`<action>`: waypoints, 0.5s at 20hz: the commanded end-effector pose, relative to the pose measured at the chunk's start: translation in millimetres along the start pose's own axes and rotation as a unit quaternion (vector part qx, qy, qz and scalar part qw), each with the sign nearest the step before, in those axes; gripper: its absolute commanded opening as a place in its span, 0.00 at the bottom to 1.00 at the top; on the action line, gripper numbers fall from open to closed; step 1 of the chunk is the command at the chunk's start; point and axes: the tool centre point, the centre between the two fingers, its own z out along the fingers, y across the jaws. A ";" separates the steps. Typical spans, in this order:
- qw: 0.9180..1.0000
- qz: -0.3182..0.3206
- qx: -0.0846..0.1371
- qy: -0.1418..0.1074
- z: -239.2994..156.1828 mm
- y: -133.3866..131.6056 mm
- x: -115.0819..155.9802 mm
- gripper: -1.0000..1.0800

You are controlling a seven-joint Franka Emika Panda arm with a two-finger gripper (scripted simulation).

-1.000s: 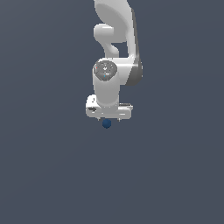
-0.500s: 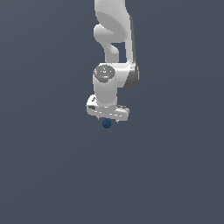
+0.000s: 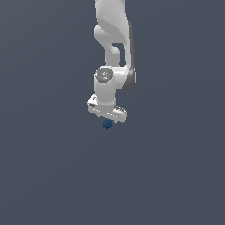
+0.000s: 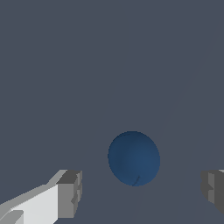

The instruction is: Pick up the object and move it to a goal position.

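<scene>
The object, a small dark blue ball [image 3: 107, 124], sits just under the white hand of my arm in the exterior view. My gripper [image 3: 107, 120] points down over it. In the wrist view the ball [image 4: 133, 158] lies between the two grey fingertips [image 4: 70, 192], with a gap on each side, so neither pad touches it. The gripper [image 4: 141, 191] is open and holds nothing. The fingertips just show below the hand in the exterior view.
A plain dark grey surface [image 3: 176, 176] fills both views. The white arm [image 3: 113, 39] reaches down from the top of the exterior view. No other objects and no goal marker show.
The hand has turned slightly about its vertical axis and now sits tilted in the exterior view. The ball has stayed in the same place under it.
</scene>
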 end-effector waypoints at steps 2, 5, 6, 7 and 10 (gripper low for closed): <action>1.000 0.013 0.000 0.004 3.8 2.9 -3.1 0.96; 1.000 0.016 0.000 0.005 4.8 3.6 -3.9 0.96; 1.000 0.014 0.000 0.004 4.4 3.2 -3.5 0.96; 1.000 0.014 0.000 0.004 4.7 3.2 -3.5 0.96; 1.000 0.014 0.000 0.004 9.7 3.3 -3.7 0.96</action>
